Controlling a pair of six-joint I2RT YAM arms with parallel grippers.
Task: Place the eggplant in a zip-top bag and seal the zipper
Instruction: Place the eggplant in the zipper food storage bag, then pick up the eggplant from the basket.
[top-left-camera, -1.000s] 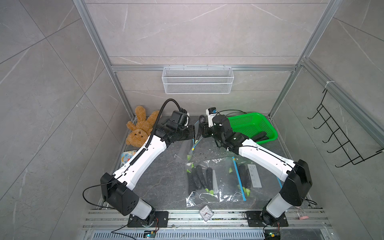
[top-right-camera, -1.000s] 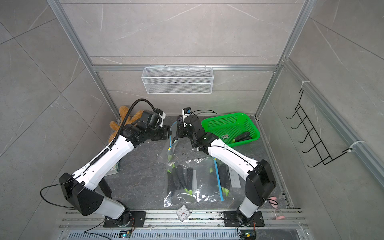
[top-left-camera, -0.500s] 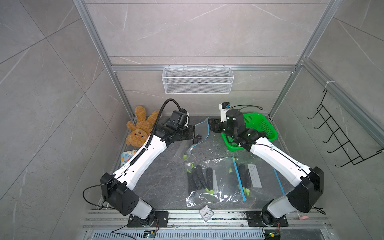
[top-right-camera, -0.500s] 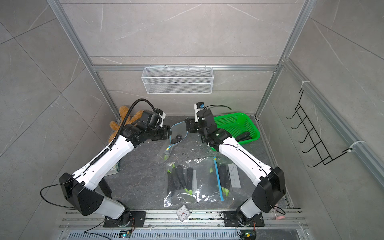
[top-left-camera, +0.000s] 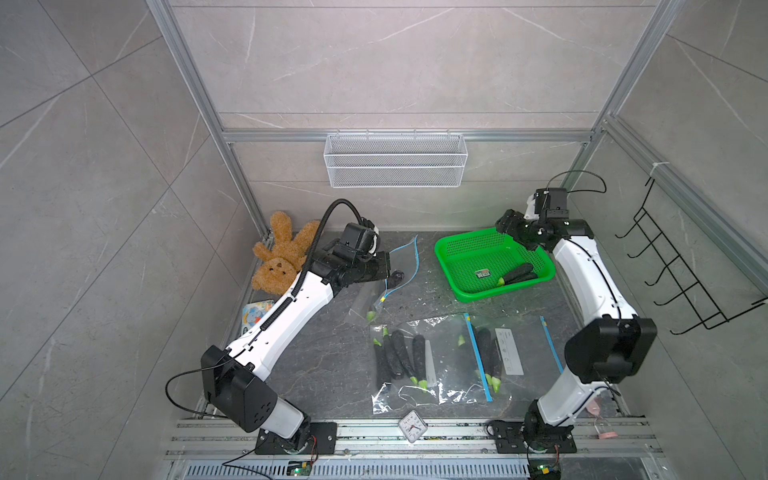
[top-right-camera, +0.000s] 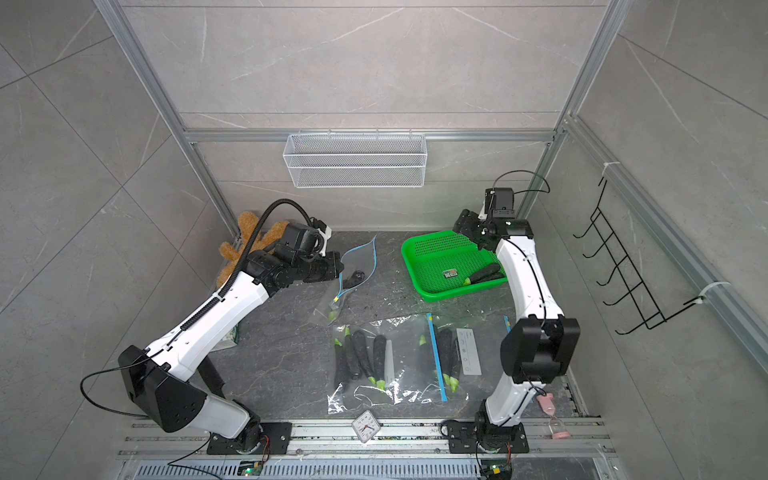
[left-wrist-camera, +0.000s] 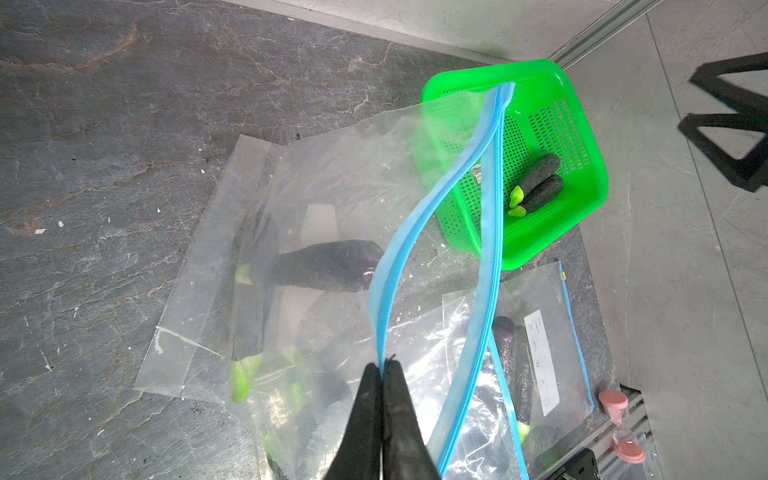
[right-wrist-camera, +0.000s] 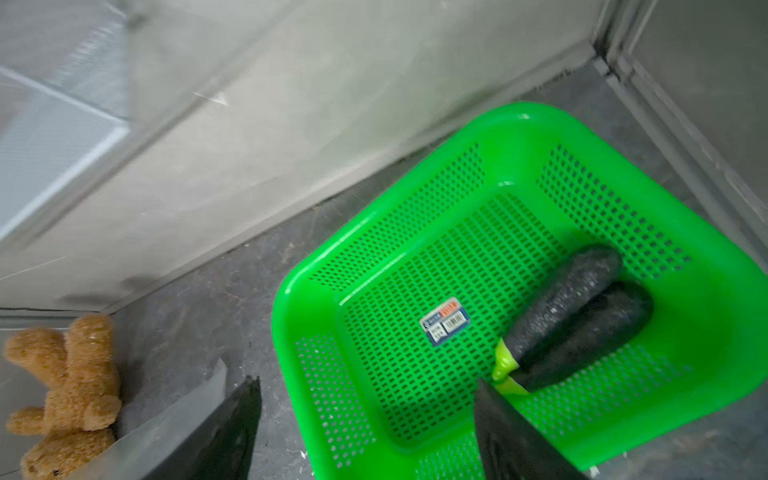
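Observation:
My left gripper (left-wrist-camera: 383, 365) is shut on one blue zipper strip of a clear zip-top bag (left-wrist-camera: 332, 187), holding its mouth up and open; the second strip hangs apart. A dark eggplant (left-wrist-camera: 328, 266) with a green stem lies inside. In both top views the bag (top-left-camera: 401, 259) (top-right-camera: 359, 262) hangs from the left gripper (top-left-camera: 388, 270) at the back middle. Two more eggplants (top-left-camera: 517, 274) (right-wrist-camera: 573, 316) lie in the green basket (top-left-camera: 449, 266) (right-wrist-camera: 291, 311). My right gripper (right-wrist-camera: 365, 380) (top-left-camera: 509, 226) hovers open and empty over the basket's back edge.
Two flat bags with eggplants (top-left-camera: 415, 353) (top-left-camera: 498, 353) lie on the table's front half. A teddy bear (top-left-camera: 282, 257) sits back left, a small clock (top-left-camera: 412, 426) on the front rail. A wire shelf (top-left-camera: 395, 160) and a black hook rack (top-left-camera: 673, 266) hang on the walls.
The right gripper let go of the bag's rim, opened wide and swung right to above the green basket. The left gripper kept its hold on the bag.

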